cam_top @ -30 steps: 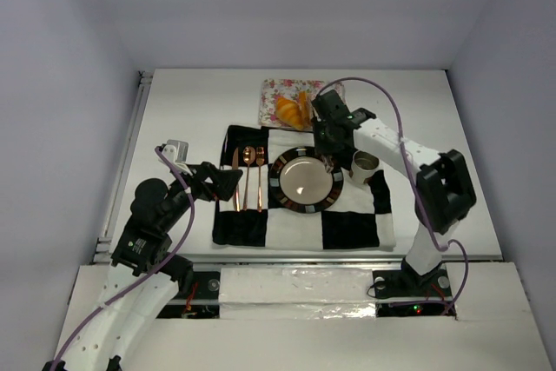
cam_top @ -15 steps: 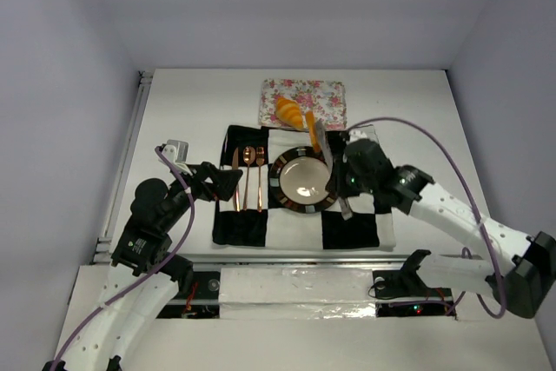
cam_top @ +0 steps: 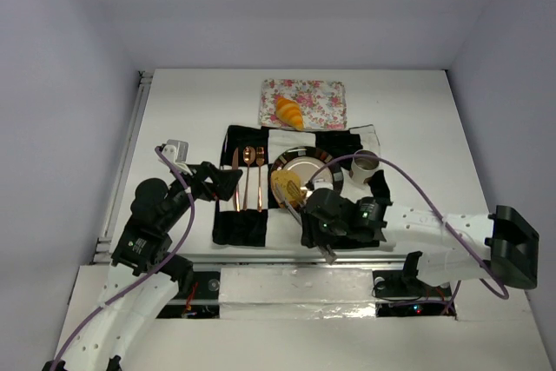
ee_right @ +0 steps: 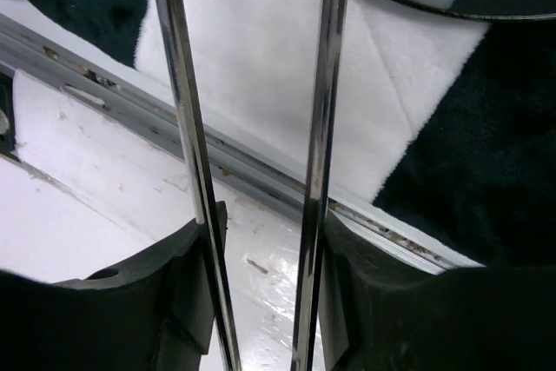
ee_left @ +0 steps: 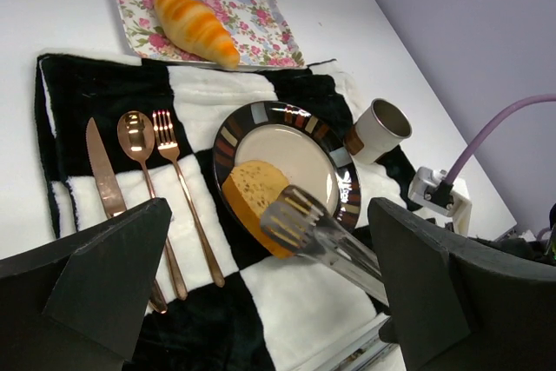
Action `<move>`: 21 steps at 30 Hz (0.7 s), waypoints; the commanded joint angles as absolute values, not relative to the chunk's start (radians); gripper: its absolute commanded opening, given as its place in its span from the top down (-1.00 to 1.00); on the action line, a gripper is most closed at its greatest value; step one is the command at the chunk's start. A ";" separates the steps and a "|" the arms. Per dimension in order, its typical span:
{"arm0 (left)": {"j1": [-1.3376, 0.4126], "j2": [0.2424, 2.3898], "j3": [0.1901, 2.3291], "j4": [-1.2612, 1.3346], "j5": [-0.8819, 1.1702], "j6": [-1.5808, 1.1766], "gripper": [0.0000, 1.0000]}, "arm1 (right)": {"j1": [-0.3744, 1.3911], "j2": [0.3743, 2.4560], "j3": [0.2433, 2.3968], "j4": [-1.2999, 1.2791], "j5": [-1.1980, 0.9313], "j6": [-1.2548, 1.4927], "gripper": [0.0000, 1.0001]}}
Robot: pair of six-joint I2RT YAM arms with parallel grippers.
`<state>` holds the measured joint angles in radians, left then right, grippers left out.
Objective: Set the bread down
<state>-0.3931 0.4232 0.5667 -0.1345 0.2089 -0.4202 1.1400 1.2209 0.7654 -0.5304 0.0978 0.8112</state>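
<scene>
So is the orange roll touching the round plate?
Apart. The left wrist view shows the roll on the flowery tray, with cloth between it and the plate.

1. Looking down on a white table (cam_top: pixel 191 119), reaching from the arm bases back to the far wall and closing in between pale lilac walls on either side.
2. Carrying at its middle a black-and-white checked cloth (cam_top: pixel 239 228), spreading in large squares, lying mostly flat, with its near edge close to the table's near edge and its far right corner bunching a little.
3. Carrying also a rectangular floral tray (cam_top: pixel 326 103), sitting just behind the cloth's far edge, toward the back; not showing clearly whether the two are touching.
4. Showing a white strip (cam_top: pixel 130 158) running along the left edge.
</scene>
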 commanded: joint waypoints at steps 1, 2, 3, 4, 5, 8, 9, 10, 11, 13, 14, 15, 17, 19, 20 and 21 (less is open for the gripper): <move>-0.399 0.419 0.561 -0.106 0.203 -0.419 -0.97 | 1.158 1.218 0.857 -0.466 0.153 0.844 0.02; -0.399 0.419 0.561 -0.106 0.202 -0.419 -0.97 | 1.158 1.207 0.868 -0.480 0.176 0.845 0.00; -0.399 0.417 0.561 -0.106 0.204 -0.417 -0.97 | 1.158 1.194 0.874 -0.485 0.187 0.844 0.00; -0.399 0.417 0.561 -0.104 0.206 -0.419 -0.97 | 1.158 1.180 0.887 -0.489 0.193 0.845 0.00; -0.399 0.417 0.561 -0.104 0.207 -0.419 -0.97 | 1.158 1.157 0.893 -0.506 0.207 0.844 0.00; -0.399 0.419 0.563 -0.104 0.213 -0.417 -0.97 | 1.158 1.138 0.922 -0.535 0.242 0.819 0.04; -0.399 0.419 0.561 -0.101 0.216 -0.417 -0.97 | 1.148 1.149 0.931 -0.548 0.256 0.810 0.05; -0.399 0.419 0.561 -0.101 0.216 -0.417 -0.97 | 1.117 1.157 0.942 -0.554 0.265 0.781 0.05; -0.399 0.419 0.561 -0.101 0.219 -0.417 -0.97 | 1.092 1.167 0.959 -0.555 0.267 0.758 0.06; -0.399 0.419 0.561 -0.100 0.219 -0.416 -0.97 | 1.030 1.206 0.974 -0.540 0.255 0.706 0.07; -0.399 0.419 0.561 -0.100 0.222 -0.417 -0.97 | 0.953 1.222 0.986 -0.531 0.235 0.649 0.07; -0.399 0.420 0.561 -0.100 0.222 -0.417 -0.97 | 0.916 1.242 1.018 -0.526 0.220 0.623 0.06; -0.399 0.419 0.561 -0.100 0.224 -0.416 -0.97 | 0.840 1.311 1.060 -0.511 0.218 0.536 0.05; -0.399 0.417 0.560 -0.101 0.224 -0.417 -0.97 | 0.796 1.415 1.152 -0.531 0.203 0.470 0.02; -0.399 0.416 0.560 -0.100 0.227 -0.416 -0.97 | 0.784 1.448 1.182 -0.540 0.209 0.445 0.01; -0.399 0.416 0.560 -0.098 0.227 -0.416 -0.97 | 0.749 1.518 1.243 -0.548 0.204 0.410 -0.02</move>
